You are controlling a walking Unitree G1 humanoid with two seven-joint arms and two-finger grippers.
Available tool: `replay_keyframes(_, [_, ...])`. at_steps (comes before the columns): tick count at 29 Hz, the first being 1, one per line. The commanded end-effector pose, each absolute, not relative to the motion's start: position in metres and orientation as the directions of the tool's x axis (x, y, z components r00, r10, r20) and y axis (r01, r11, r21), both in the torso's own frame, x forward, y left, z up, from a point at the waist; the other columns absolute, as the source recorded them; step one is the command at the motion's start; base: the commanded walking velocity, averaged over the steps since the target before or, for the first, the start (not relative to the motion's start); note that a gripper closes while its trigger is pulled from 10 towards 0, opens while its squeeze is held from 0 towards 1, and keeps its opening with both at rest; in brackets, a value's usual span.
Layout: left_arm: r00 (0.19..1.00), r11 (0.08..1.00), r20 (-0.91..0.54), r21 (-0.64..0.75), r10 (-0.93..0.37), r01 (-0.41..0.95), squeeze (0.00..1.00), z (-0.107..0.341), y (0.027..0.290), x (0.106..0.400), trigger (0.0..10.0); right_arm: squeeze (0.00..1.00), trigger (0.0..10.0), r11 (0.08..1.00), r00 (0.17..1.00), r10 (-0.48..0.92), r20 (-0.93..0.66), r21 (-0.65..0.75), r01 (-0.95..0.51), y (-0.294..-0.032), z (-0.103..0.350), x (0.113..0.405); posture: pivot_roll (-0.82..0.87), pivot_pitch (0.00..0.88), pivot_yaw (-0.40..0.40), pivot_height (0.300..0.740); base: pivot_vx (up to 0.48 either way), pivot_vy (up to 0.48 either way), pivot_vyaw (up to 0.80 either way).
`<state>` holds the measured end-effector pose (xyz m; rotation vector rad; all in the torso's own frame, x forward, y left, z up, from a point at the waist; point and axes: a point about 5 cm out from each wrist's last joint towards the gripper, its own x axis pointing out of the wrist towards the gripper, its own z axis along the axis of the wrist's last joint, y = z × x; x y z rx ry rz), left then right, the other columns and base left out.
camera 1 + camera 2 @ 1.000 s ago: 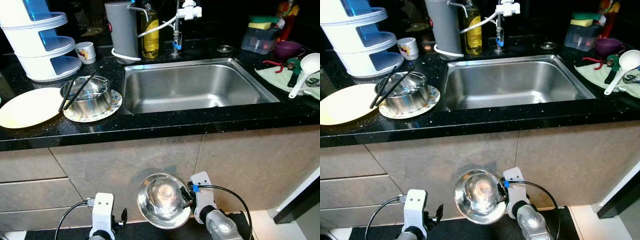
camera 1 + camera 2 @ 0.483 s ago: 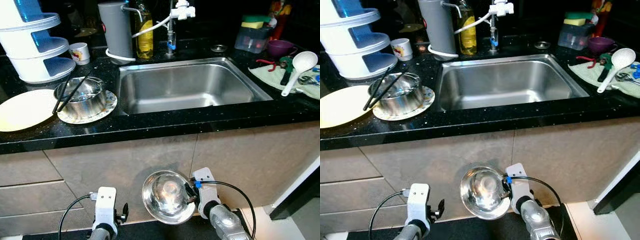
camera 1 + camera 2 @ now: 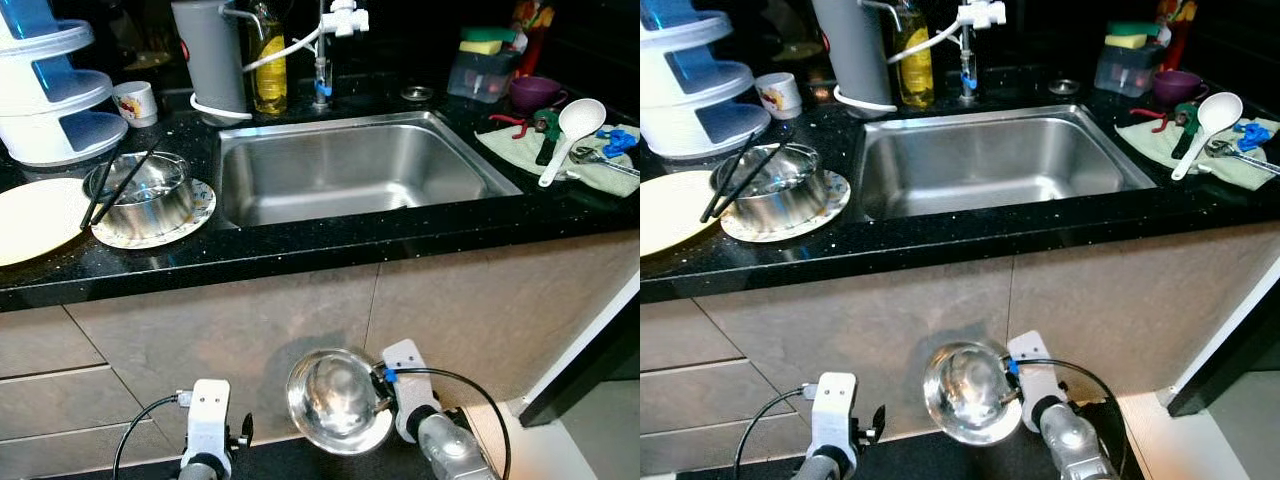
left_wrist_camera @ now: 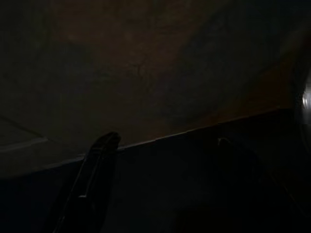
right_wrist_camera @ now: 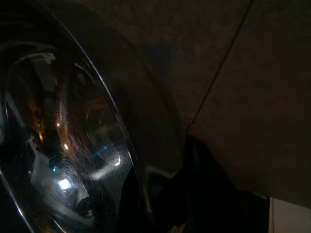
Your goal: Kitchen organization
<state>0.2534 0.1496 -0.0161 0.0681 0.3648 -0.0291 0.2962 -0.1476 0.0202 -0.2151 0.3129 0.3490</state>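
Right gripper (image 3: 378, 392) clamps a steel bowl (image 3: 338, 400) low before the sink (image 3: 350, 170), unplaced; left gripper (image 3: 243, 432) idle, fingers unreadable

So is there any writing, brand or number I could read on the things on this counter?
None can be read.
Small cup: a coloured print, too small to read.
Yellow bottle: no label legible.
Patterned plate: decoration, no words.
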Motion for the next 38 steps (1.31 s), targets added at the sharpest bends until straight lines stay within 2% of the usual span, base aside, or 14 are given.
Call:
replay_keyframes(1, [0.938, 0.985, -0.347, 0.151, -0.028, 0.085, 0.0, -0.018, 0.15, 0.248, 10.0, 0.0, 10.0, 0.915, 0.9, 0.321, -0.296, -0.148, -0.375, -0.139, 0.026, 0.3, -0.17, 0.184, 0.011, 0.74, 0.0, 0.0, 0.0])
replay_keyframes(8, [0.941, 0.991, -0.338, 0.119, -0.017, 0.06, 0.0, -0.015, 0.154, 0.249, 10.0, 0.0, 10.0, 0.918, 0.898, 0.328, -0.293, -0.125, -0.376, -0.133, 0.027, 0.301, -0.16, 0.193, 0.016, 0.74, 0.0, 0.0, 0.0])
replay_keyframes(12, [0.949, 0.995, -0.311, 0.071, -0.051, 0.077, 0.0, -0.01, 0.152, 0.253, 10.0, 0.0, 10.0, 0.922, 0.898, 0.331, -0.291, -0.106, -0.374, -0.134, 0.027, 0.3, -0.16, 0.194, 0.015, 0.74, 0.0, 0.0, 0.0])
replay_keyframes(16, [0.95, 0.993, -0.306, 0.078, -0.064, 0.092, 0.0, -0.008, 0.151, 0.253, 10.0, 0.0, 10.0, 0.921, 0.897, 0.331, -0.293, -0.106, -0.375, -0.135, 0.027, 0.3, -0.16, 0.195, 0.019, 0.74, 0.0, 0.0, 0.0])
replay_keyframes(19, [0.944, 0.977, -0.304, 0.122, -0.131, 0.175, 0.0, -0.008, 0.149, 0.252, 10.0, 0.0, 10.0, 0.924, 0.898, 0.326, -0.294, -0.101, -0.369, -0.133, 0.027, 0.3, -0.16, 0.203, 0.024, 0.74, 0.0, 0.0, 0.0])
replay_keyframes(32, [0.955, 0.985, -0.278, 0.11, -0.101, 0.136, 0.0, -0.004, 0.157, 0.248, 10.0, 0.0, 10.0, 0.914, 0.88, 0.353, -0.317, -0.086, -0.397, -0.129, 0.025, 0.302, -0.15, 0.201, 0.007, 0.74, 0.0, 0.0, 0.0])
replay_keyframes(38, [0.962, 0.983, -0.239, 0.097, -0.132, 0.158, 0.0, 0.001, 0.162, 0.249, 10.0, 0.0, 10.0, 0.915, 0.88, 0.339, -0.333, -0.101, -0.391, -0.13, 0.024, 0.302, -0.14, 0.189, -0.003, 0.74, 0.0, 0.0, 0.0])
